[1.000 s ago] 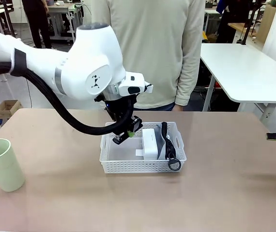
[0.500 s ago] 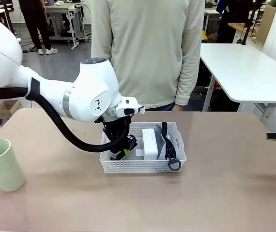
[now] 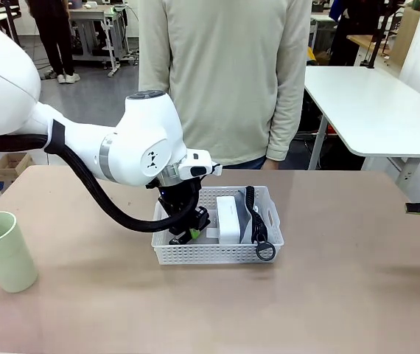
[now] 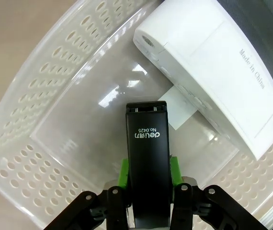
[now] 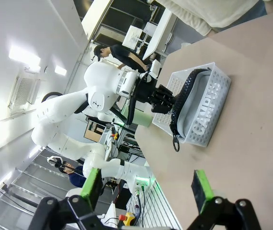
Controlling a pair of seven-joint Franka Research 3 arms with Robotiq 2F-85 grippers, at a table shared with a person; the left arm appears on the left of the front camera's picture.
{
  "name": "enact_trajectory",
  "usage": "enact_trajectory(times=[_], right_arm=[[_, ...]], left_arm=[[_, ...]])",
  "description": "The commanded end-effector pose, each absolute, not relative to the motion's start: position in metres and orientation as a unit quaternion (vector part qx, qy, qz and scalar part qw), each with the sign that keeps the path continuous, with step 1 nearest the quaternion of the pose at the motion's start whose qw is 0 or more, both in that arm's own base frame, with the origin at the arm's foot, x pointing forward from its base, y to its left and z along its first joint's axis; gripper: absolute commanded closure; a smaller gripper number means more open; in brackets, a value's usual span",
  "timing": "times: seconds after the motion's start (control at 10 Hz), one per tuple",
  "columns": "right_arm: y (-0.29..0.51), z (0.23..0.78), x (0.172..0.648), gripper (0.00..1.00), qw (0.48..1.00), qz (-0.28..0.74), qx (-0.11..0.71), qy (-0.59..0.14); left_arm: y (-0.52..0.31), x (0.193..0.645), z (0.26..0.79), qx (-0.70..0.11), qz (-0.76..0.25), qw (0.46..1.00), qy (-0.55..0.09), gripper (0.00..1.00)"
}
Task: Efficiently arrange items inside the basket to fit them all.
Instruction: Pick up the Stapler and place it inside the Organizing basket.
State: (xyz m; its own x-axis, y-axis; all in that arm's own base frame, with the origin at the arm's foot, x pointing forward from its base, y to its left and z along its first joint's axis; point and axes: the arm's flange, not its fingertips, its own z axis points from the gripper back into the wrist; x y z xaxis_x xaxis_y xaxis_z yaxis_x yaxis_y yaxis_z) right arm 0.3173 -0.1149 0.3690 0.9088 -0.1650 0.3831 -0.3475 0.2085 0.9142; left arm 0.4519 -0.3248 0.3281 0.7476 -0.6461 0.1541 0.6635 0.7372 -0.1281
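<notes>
Front view: left gripper [image 3: 183,235], above the basket [image 3: 217,254] a second ago, now sits inside its left half, black stapler [image 4: 147,143] on the floor beside the white clock [image 4: 213,72], fingers [image 4: 124,173] flanking it, grip or release unclear; apparently only the pale green cup [image 3: 4,251] remains outside.

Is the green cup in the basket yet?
No, the cup stands on the table at the robot's far left, well apart from the basket.
</notes>
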Motion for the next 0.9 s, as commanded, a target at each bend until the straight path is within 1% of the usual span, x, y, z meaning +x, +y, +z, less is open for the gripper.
enact_trajectory(times=[0.0,0.1,0.2,0.8], right_arm=[[-0.1155,0.3689,0.3120,0.00,0.749,0.072,0.626,-0.206],[-0.1155,0.3689,0.3120,0.00,0.749,0.072,0.626,-0.206],[-0.1155,0.3689,0.3120,0.00,0.749,0.072,0.626,-0.206],[-0.1155,0.3689,0.3120,0.00,0.749,0.072,0.626,-0.206]], left_arm=[[-0.3226,0.4552,0.3299,-0.101,-0.360,0.927,-0.043,0.19],[-0.3233,0.4561,0.3290,-0.097,-0.364,0.925,-0.045,0.06],[-0.3243,0.4557,0.3293,-0.100,-0.366,0.924,-0.045,0.00],[-0.3243,0.4500,0.3379,-0.106,-0.376,0.919,-0.057,0.00]])
